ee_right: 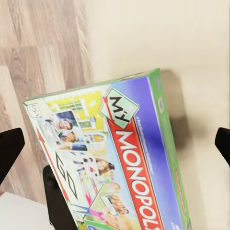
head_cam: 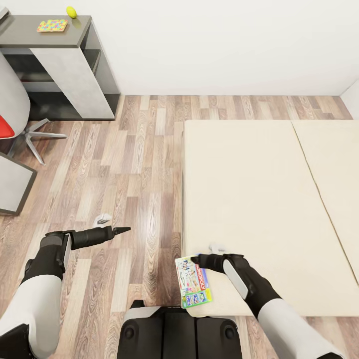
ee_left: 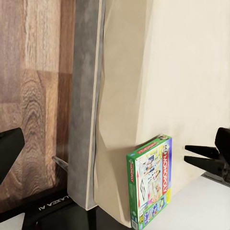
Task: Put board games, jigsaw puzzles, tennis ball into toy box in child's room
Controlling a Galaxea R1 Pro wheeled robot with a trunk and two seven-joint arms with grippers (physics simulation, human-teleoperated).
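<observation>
While viewed from the head camera, one Monopoly board game [head_cam: 194, 281] counted, lying flat at the near left corner of the bed [head_cam: 259, 199], part of the box overhanging the mattress edge toward the wood floor [head_cam: 124, 189]. Right gripper [head_cam: 195, 259] seen just at the box's far end, near its top edge; right wrist view puts the box [ee_right: 122, 167] between two dark fingertips [ee_right: 9, 151] spread wide apart, so jaws standing apart, nothing clamped. Whether either finger touches the box: cannot tell. Left gripper [head_cam: 122, 230] held out over bare floor, well left of the bed, pointing right; left wrist view shows two dark fingertips [ee_left: 9, 148] at the frame's side edges with nothing between the fingers, the jaws spread wide apart. Same view catches the box [ee_left: 149, 184] on the mattress beside the grey bed frame [ee_left: 86, 105], with the right gripper's two fingers [ee_left: 203, 157] just beside it. Far left, on the dark grey table section [head_cam: 47, 35]: one jigsaw puzzle [head_cam: 52, 25] and one tennis ball [head_cam: 71, 11], near each other but apart. One red chair [head_cam: 7, 127] at the left edge.
</observation>
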